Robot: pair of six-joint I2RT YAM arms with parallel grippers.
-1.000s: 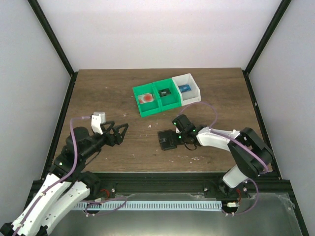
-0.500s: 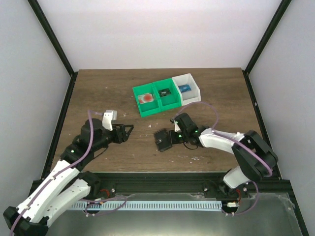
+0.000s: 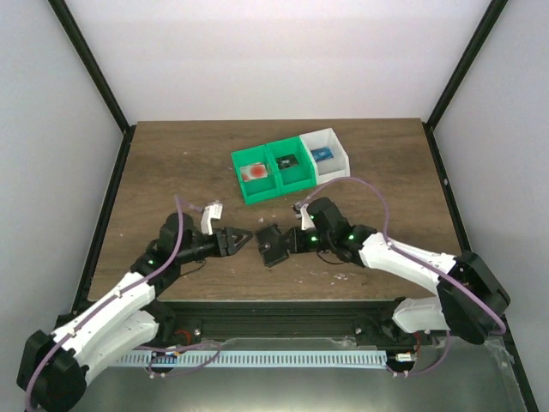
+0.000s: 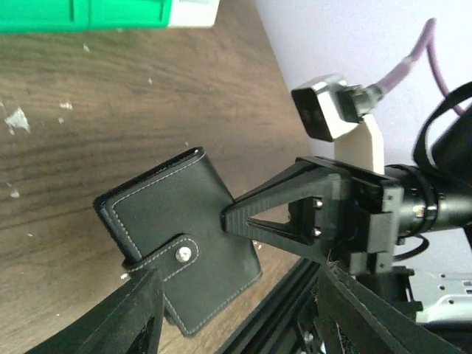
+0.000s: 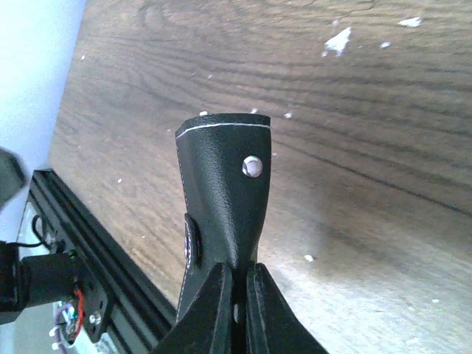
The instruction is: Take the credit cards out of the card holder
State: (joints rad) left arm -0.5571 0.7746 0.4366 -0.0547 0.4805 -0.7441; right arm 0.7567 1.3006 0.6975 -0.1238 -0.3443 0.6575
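Observation:
The card holder (image 3: 271, 246) is a black stitched wallet, shut with a snap strap. My right gripper (image 3: 290, 243) is shut on its edge and holds it tilted above the table. The right wrist view shows the holder (image 5: 225, 192) pinched between my closed right gripper (image 5: 237, 295). My left gripper (image 3: 243, 239) is open, just left of the holder and not touching it. In the left wrist view the holder (image 4: 184, 243) hangs beyond my spread left gripper (image 4: 243, 324) fingers. A red card (image 3: 256, 172) lies in the green bin (image 3: 245, 190).
The green bin has two compartments; the second holds a dark card (image 3: 286, 161). A white bin (image 3: 340, 168) beside it holds a blue card (image 3: 322, 154). All stand at the back centre. Black frame rails run along the table's near edge (image 3: 274, 305).
My right gripper has lifted the card holder and carried it left. My left arm has reached right and down until its open gripper is beside the holder.

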